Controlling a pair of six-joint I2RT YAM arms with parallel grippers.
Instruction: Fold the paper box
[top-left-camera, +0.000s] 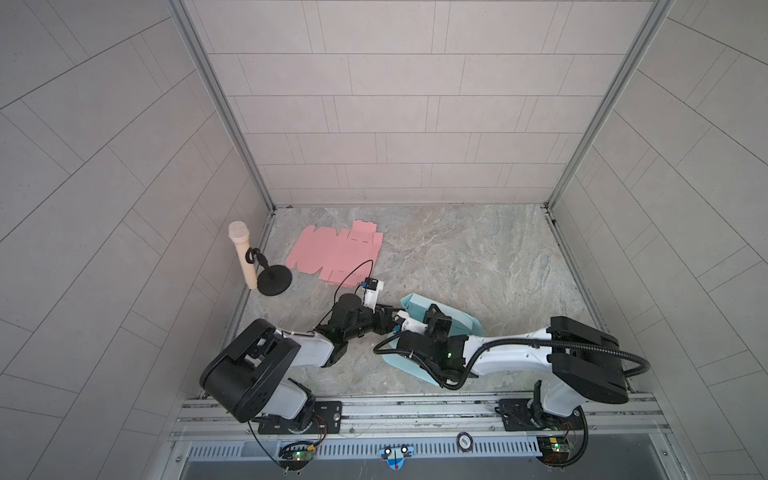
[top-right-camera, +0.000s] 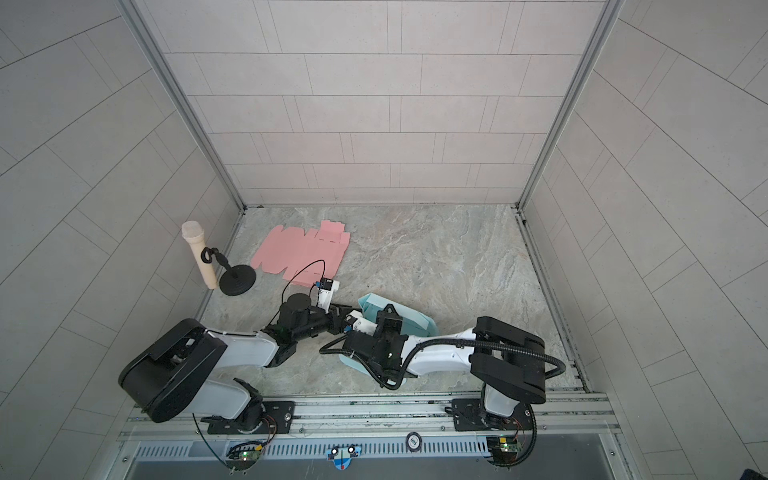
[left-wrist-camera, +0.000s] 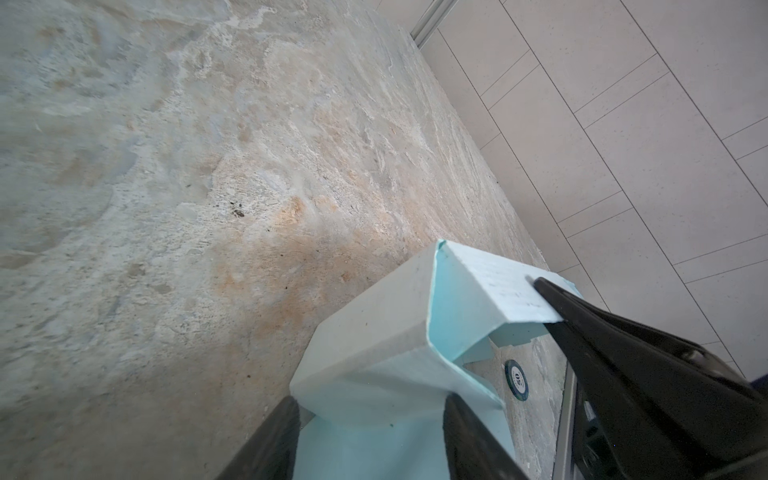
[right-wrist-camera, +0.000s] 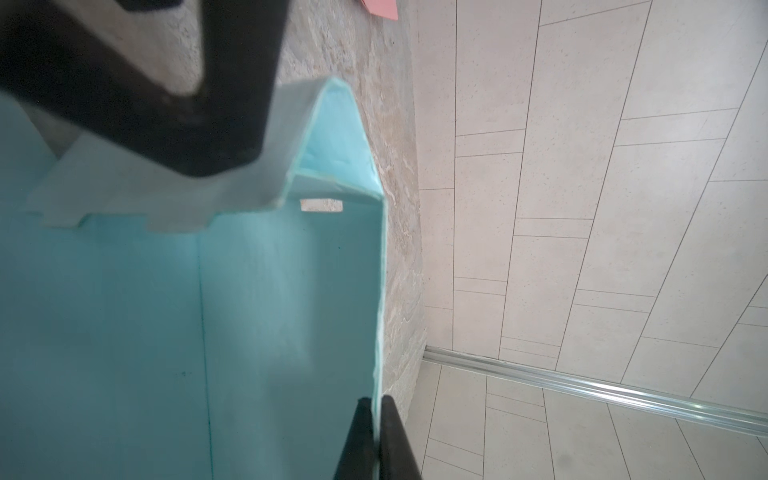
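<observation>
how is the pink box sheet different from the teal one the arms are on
The pink sheet lies fully flat on the table, with no flap raised; the teal box has walls folded up. The pink sheet sits untouched at the far left; the teal box is nearer the front, with the right gripper shut on one wall's edge. Both are cut paper blanks with tabs.

A light teal paper box (top-left-camera: 460, 323), partly folded, is seen at about 6 o'clock on the bench (top-left-camera: 478, 257), one long wall raised upright and a tabbed flap bent inward
</observation>
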